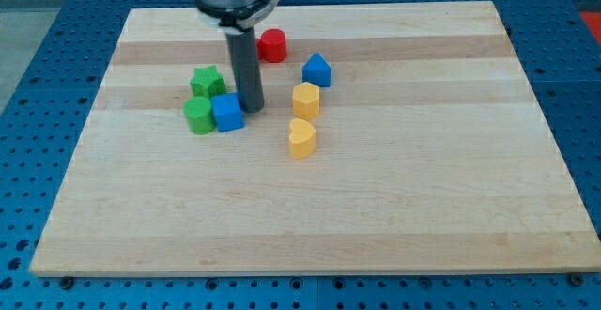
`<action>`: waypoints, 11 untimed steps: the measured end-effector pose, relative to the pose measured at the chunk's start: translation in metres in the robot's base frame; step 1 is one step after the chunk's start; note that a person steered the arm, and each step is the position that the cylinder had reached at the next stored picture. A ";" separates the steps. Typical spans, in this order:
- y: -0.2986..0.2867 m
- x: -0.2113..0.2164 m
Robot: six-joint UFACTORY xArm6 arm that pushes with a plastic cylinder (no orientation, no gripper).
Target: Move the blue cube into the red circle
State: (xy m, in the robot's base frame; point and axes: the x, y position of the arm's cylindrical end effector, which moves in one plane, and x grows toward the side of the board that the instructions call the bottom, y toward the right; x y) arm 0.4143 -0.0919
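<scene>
My tip (251,109) rests on the board (rod upright, descending from the view's top).

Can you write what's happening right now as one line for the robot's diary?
tip beside blue cube, on its right | cube touching green cylinder | red circle up-right | cube not there yet

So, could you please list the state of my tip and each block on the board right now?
my tip: down on the board, just right of the blue cube
blue cube: flat, against the green cylinder
green cylinder: upright
green star: flat
red cylinder: upright, beside another red block
blue triangle: upright
yellow hexagon: upright
yellow heart: upright
</scene>
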 end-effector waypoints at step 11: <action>0.019 -0.077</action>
